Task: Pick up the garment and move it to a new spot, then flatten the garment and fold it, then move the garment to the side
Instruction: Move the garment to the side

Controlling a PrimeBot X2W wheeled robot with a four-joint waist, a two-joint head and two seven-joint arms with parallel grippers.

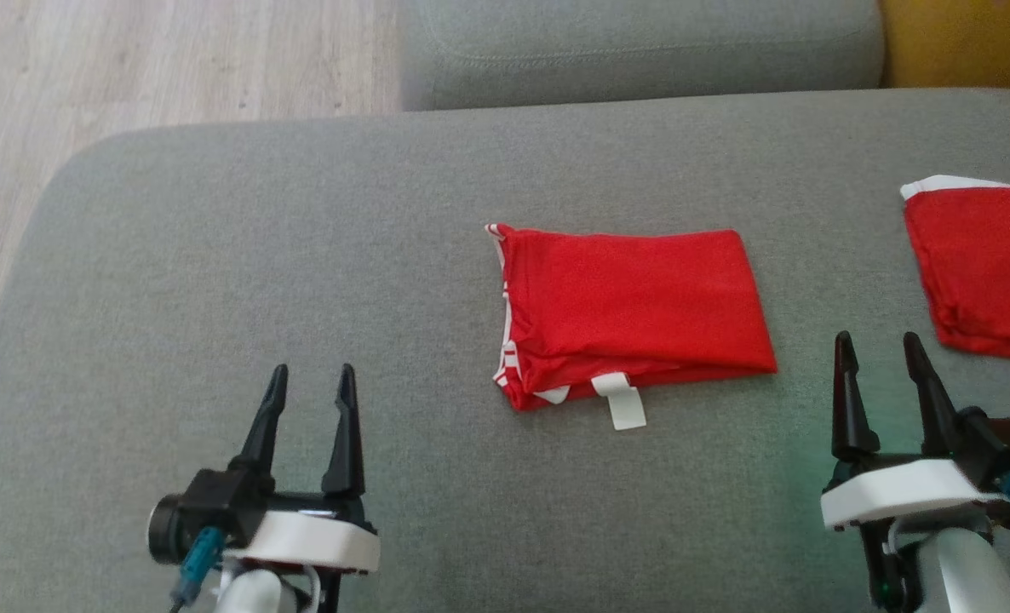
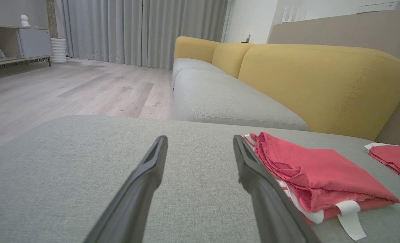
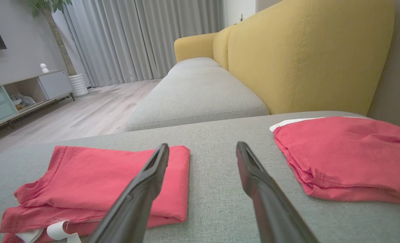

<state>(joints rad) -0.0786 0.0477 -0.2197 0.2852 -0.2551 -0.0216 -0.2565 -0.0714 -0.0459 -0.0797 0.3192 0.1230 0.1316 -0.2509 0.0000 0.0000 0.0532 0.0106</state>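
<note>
Both the left hand (image 1: 314,368) and right hand (image 1: 876,336) are held open, empty. The red garment (image 1: 633,306) is judged already folded; next, it must be gripped and moved aside.

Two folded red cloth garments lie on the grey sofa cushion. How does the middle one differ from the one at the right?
The middle red garment has a white label tab at its near edge; the right red garment shows none. The middle one has striped white trim on its left side; the right one has a plain white band along its far edge. Both lie folded flat on the grey cushion.
</note>
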